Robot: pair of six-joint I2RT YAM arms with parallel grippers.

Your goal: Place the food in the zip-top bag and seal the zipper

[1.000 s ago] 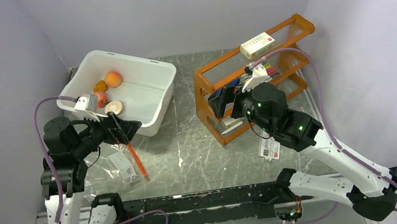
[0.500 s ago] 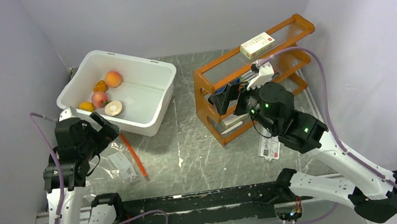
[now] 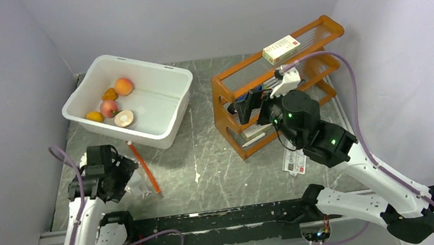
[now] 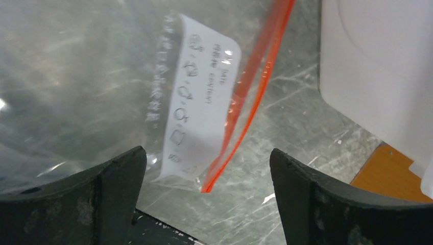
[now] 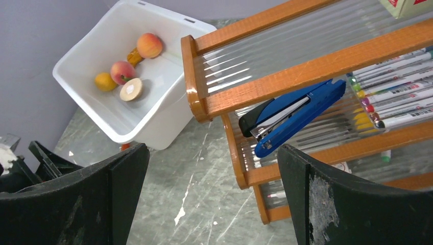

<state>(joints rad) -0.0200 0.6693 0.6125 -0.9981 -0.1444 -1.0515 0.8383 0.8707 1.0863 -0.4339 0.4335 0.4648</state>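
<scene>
Directly beneath the left fingers, which stand wide apart and hold nothing, lies the zip-top bag, flat on the table. Its white label and the near end of the zipper show between them. The right fingers are just as wide and empty, facing a blue stapler on the orange rack. The left wrist view misses the food; the other views show it all in the white tub, apart from the bag. From above, the left arm is folded low over the bag and the right arm reaches toward the rack.
</scene>
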